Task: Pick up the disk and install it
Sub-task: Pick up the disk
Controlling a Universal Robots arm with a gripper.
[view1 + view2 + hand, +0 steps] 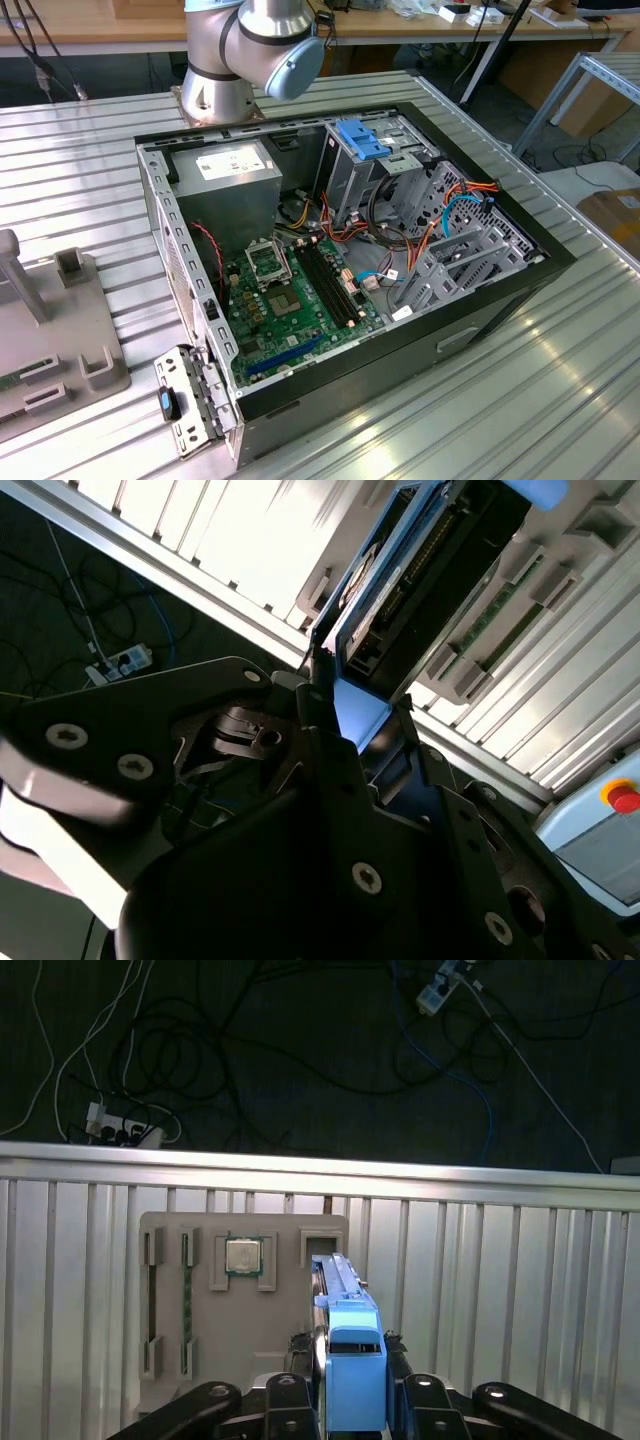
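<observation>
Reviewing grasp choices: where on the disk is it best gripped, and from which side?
Probably the blue bracket end of the disk, approached end-on with one finger on each broad face: it is thin and flat, and the gripper pinches it so.

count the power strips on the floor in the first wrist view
2. The near power strip lies close to the table edge; the far power strip lies farther out on the dark floor, by a blue cable. Others may be hidden.

blue-framed disk [355, 1380] held on edge between fingers [404, 1378]
</observation>
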